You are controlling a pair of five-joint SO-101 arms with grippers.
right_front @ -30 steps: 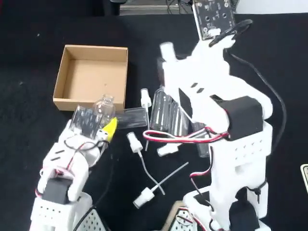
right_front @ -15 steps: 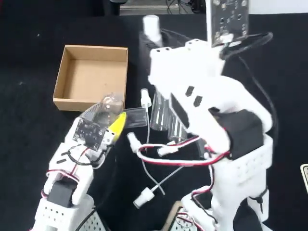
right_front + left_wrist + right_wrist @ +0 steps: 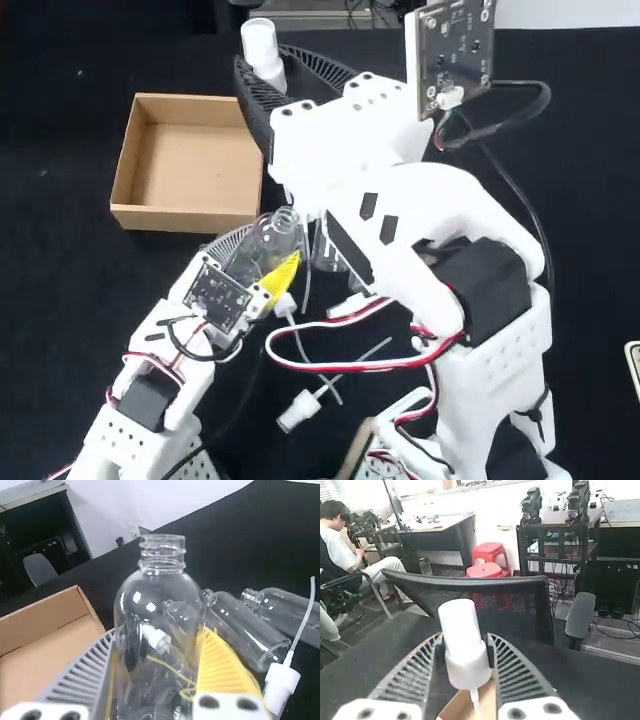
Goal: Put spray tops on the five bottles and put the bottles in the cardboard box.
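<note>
Black table (image 3: 60, 300): cardboard box (image 3: 190, 160) (open), bottles (image 3: 245, 630).

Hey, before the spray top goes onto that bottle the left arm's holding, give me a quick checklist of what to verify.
1. Grip on bottle by left gripper: ok.
2. Bare neck, no top on it: ok.
3. Grip on spray top by right gripper: ok.
4. Alignment of spray top over neck: not ok, it is raised and apart from the bottle.
5. Straight dip tube: cannot tell.
6. Open box, ready for bottles: ok.
</note>
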